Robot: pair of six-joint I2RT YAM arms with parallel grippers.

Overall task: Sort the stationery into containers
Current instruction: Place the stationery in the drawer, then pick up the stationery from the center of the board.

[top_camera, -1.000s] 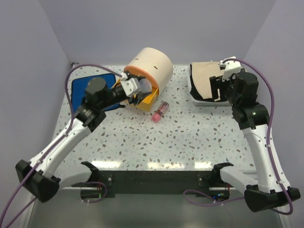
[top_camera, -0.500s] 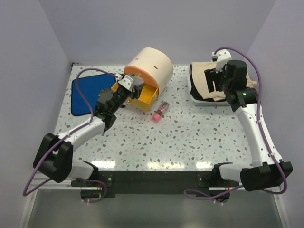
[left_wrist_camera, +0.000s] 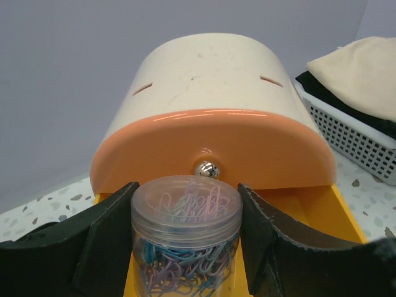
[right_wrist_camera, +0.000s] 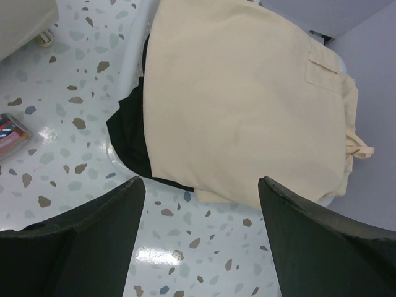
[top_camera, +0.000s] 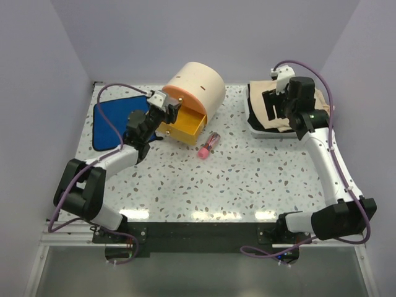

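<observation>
Left fingers [left_wrist_camera: 105,247] clamp a clear jar of paper clips [left_wrist_camera: 185,207] by its sides, upright. It is held that way probably to set it down without spilling. The jar sits over the pulled-out yellow drawer [top_camera: 185,127], just in front of the orange drawer [left_wrist_camera: 247,148] and its knob [left_wrist_camera: 206,167]. Cannot tell if the jar base touches the drawer floor.

The left arm stretches low and forward across the bench [top_camera: 247,179] to the cabinet [top_camera: 195,83], passing the blue cloth [top_camera: 114,120]. The right arm is raised with its elbow bent, right fingers [right_wrist_camera: 80,241] spread wide and holding nothing. They hover over the beige bag [right_wrist_camera: 247,93] in the white tray [left_wrist_camera: 352,133], likely parked clear. The pink tube [top_camera: 208,144] lies loose on the bench near the drawer, unsorted.
</observation>
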